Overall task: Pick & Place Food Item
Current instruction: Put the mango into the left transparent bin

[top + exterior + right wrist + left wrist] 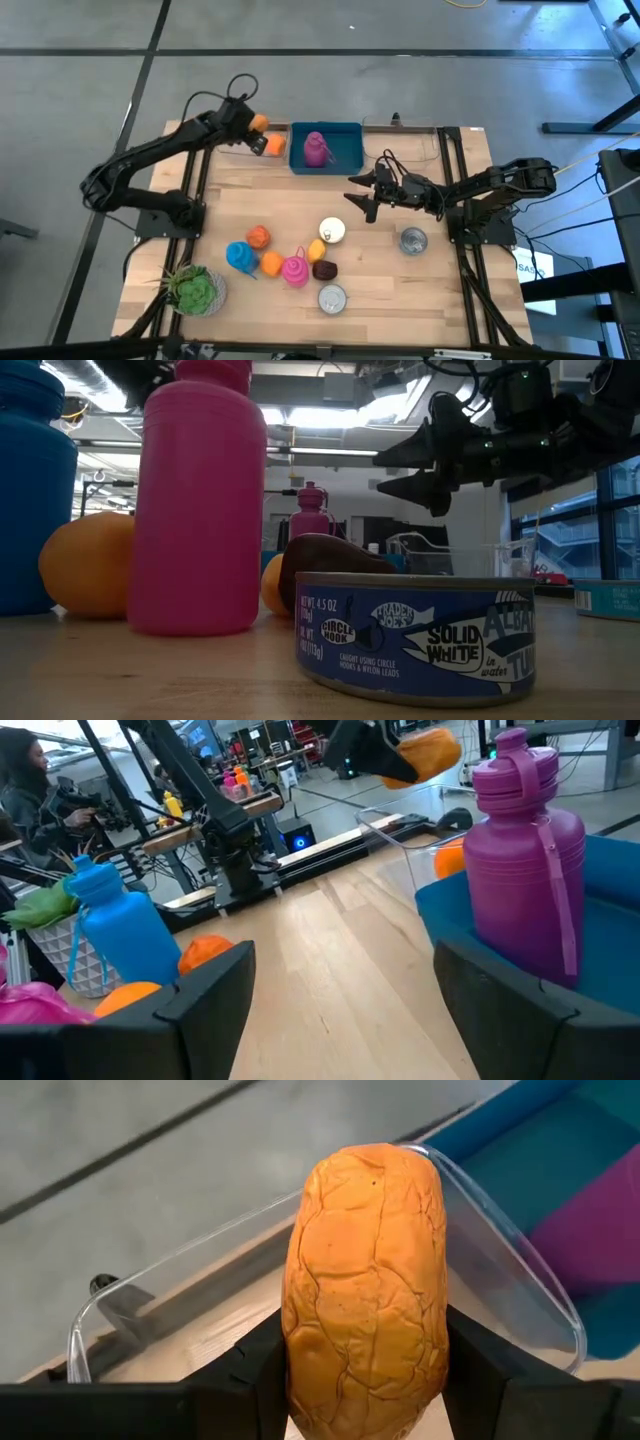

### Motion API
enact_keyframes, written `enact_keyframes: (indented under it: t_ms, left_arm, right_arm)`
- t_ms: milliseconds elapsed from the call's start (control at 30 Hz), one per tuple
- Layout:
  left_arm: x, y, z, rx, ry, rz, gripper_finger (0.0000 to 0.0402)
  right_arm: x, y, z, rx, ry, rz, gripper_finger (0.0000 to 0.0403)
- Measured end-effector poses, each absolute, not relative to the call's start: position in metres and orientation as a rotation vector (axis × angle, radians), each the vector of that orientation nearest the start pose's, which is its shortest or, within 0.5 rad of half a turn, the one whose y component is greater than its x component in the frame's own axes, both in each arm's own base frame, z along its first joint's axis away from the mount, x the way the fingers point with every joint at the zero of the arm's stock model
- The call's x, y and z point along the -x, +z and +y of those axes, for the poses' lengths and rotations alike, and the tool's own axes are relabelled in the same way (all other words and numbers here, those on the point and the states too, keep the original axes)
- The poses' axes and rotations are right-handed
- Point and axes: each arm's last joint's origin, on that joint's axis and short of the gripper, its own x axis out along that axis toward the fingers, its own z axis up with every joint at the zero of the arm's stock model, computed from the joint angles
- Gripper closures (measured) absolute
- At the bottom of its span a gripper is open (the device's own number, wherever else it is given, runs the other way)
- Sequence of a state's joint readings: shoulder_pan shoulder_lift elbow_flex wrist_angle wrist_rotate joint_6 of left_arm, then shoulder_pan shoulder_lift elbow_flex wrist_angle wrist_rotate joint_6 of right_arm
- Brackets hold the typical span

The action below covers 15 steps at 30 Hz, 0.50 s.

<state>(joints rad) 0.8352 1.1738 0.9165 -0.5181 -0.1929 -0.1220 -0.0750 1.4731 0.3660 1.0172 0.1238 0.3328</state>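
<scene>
background person [25, 780] only beyond right end effector [340, 990]

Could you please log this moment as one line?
left pincer: shut on bread roll, above clear tray | right pincer: open, hovering mid-table

My dark left pincer [365, 1380] holds an orange bread roll [365, 1290] with a crackled golden crust, above a clear container [500, 1250]. Beside it sits a blue bin [326, 148] with a purple bottle [528, 860] inside. On the pale wooden table [430, 290] I see a pink bottle [200, 500], a blue bottle [115, 925], oranges [88, 565] and a blue tuna tin [415, 635] with white lettering.
</scene>
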Motion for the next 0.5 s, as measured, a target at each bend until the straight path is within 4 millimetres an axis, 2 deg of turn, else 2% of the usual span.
enact_keyframes:
  t_ms: [267, 500]
  left_arm:
    - [-0.174, 0.282, 0.202, 0.4, 1.044, 0.91, 0.0226]
    - [-0.184, 0.268, 0.214, 0.412, 1.013, 1.094, 0.0226]
  right_arm:
    - [-0.253, 0.165, -0.023, -0.329, -0.212, 0.06, 0.0097]
    - [-0.252, 0.164, -0.023, -0.318, -0.214, 0.074, 0.0097]
